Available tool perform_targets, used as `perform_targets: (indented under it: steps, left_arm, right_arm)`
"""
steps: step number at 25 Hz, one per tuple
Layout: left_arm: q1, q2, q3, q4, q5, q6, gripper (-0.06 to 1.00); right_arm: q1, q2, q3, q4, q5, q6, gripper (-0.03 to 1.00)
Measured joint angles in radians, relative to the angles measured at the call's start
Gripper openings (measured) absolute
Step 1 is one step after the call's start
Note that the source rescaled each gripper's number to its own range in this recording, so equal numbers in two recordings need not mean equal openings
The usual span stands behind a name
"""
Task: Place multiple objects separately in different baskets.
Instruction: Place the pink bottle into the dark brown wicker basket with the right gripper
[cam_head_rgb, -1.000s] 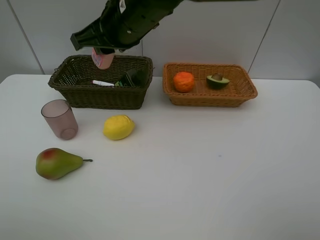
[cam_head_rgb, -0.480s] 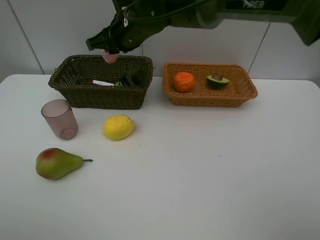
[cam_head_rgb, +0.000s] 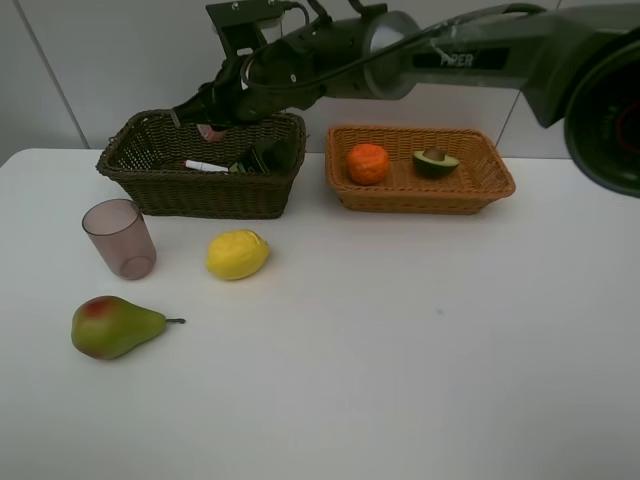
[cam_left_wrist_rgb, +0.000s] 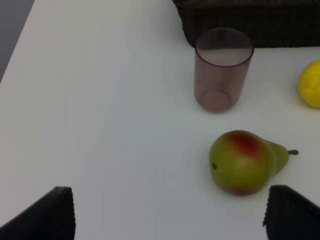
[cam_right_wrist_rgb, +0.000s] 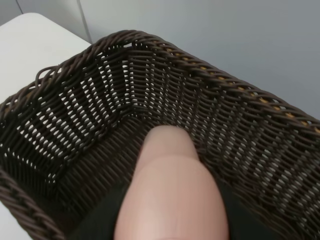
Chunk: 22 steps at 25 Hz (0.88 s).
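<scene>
My right gripper (cam_head_rgb: 213, 114) reaches across to the back of the dark brown basket (cam_head_rgb: 200, 196) and is shut on the pink bottle (cam_head_rgb: 210, 131). The right wrist view shows that bottle (cam_right_wrist_rgb: 170, 170) hanging at about the height of the basket's rim, well above its floor. A white marker (cam_head_rgb: 205, 166) and a dark pump bottle (cam_head_rgb: 263, 155) lie in this basket. The tan basket (cam_head_rgb: 420, 198) holds an orange (cam_head_rgb: 367, 163) and an avocado half (cam_head_rgb: 435, 162). On the table stand the pinkish cup (cam_head_rgb: 120, 238), the lemon (cam_head_rgb: 237, 254) and the pear (cam_head_rgb: 112, 326). My left gripper (cam_left_wrist_rgb: 170, 215) hangs open above the table near the pear (cam_left_wrist_rgb: 245, 162) and cup (cam_left_wrist_rgb: 223, 68).
The baskets stand side by side at the back of the white table, against a grey wall. The right arm stretches from the upper right across both baskets. The lemon (cam_left_wrist_rgb: 310, 82) shows at the edge of the left wrist view.
The right arm has swung back and lowered the pink bottle from above the dark basket's rim down to about rim height over its rear part. Nothing else has moved.
</scene>
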Motion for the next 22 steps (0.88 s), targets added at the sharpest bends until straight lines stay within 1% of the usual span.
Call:
perform_targets:
  steps: [4, 16, 17, 18, 19, 20, 22]
  left_arm:
    - [0.000, 0.000, 0.000, 0.000, 0.000, 0.000, 1.00]
    - [0.000, 0.000, 0.000, 0.000, 0.000, 0.000, 1.00]
    - [0.000, 0.000, 0.000, 0.000, 0.000, 0.000, 1.00]
    - [0.000, 0.000, 0.000, 0.000, 0.000, 0.000, 1.00]
    - [0.000, 0.000, 0.000, 0.000, 0.000, 0.000, 1.00]
    - [0.000, 0.000, 0.000, 0.000, 0.000, 0.000, 1.00]
    - [0.000, 0.000, 0.000, 0.000, 0.000, 0.000, 1.00]
  right_arm:
    - [0.000, 0.002, -0.002, -0.001, -0.016, 0.000, 0.21]
    - [0.000, 0.018, -0.002, -0.015, -0.014, -0.001, 0.21]
    - [0.000, 0.018, -0.002, -0.023, -0.012, -0.001, 0.24]
    - [0.000, 0.018, -0.002, -0.034, -0.016, -0.001, 0.30]
    - [0.000, 0.018, -0.002, -0.039, -0.018, -0.001, 0.41]
    - [0.000, 0.018, -0.002, -0.042, -0.019, -0.001, 0.56]
    - [0.000, 0.018, -0.002, -0.045, -0.019, -0.001, 0.82]
